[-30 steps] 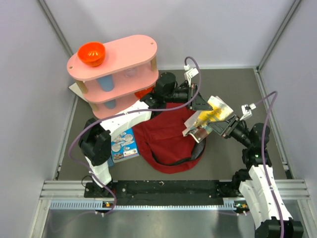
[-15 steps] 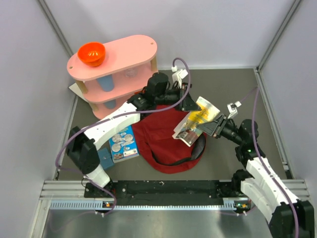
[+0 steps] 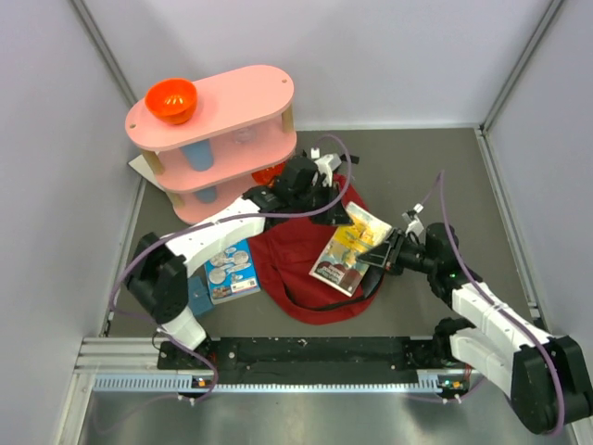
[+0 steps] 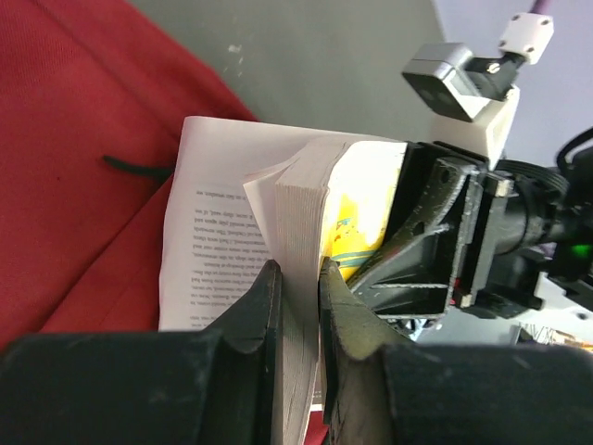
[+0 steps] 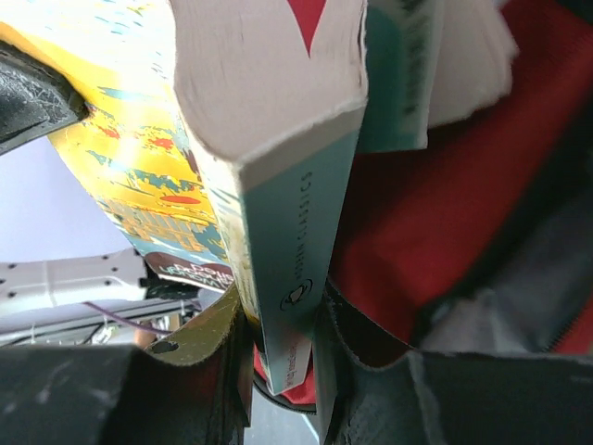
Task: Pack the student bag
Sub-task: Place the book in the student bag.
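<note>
Two pairs of jaws share one paperback (image 3: 346, 246), and the split grip looks deliberate. The right arm's (image 3: 482, 306) jaws are clamped narrow on the teal spine (image 5: 287, 241) near a corner and seem to carry the weight. The left arm's (image 3: 218, 227) jaws are pinched nearly shut on a wad of pages (image 4: 301, 213) at the opposite, open edge, probably to stop the yellow-covered book from fanning out. One printed leaf (image 4: 208, 232) splays outside the left jaws, so that hold is only partial. The student bag (image 3: 296, 269) lies slumped on the table (image 3: 445, 176) directly beneath both pairs of jaws, its dark red fabric showing under the book in both wrist views. Grey lining (image 5: 528, 306) just beyond the right jaws suggests the bag's mouth is on that side, which would explain why the book hangs right over it. My guess is that it is meant to be fed into that opening. A second, blue-covered book (image 3: 232, 271) lies flat on the table on the far side of the bag from the right jaws, and a pink shelf (image 3: 232, 111) stands behind the left jaws.
</note>
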Tool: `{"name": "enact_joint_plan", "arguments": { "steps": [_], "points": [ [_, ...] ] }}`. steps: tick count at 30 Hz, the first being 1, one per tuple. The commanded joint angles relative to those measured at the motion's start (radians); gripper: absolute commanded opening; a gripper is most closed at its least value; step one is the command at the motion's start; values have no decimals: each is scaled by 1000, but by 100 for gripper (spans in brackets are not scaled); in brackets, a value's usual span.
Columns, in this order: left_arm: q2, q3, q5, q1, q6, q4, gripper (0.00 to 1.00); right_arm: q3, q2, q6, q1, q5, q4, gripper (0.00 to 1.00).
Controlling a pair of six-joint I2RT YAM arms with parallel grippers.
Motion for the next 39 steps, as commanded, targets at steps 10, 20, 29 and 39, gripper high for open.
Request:
{"name": "enact_joint_plan", "arguments": {
  "steps": [10, 20, 29, 39],
  "points": [
    [174, -39, 7, 3, 47, 35, 36, -120, 70, 110, -6, 199, 196, 46],
    [218, -57, -58, 6, 79, -24, 54, -138, 194, 195, 26, 181, 412, 65],
    [206, -88, -79, 7, 78, -36, 57, -89, 231, 150, 119, 263, 381, 49],
    [129, -110, -93, 12, 115, -34, 69, -34, 167, 93, 127, 319, 300, 49]
  ]
}}
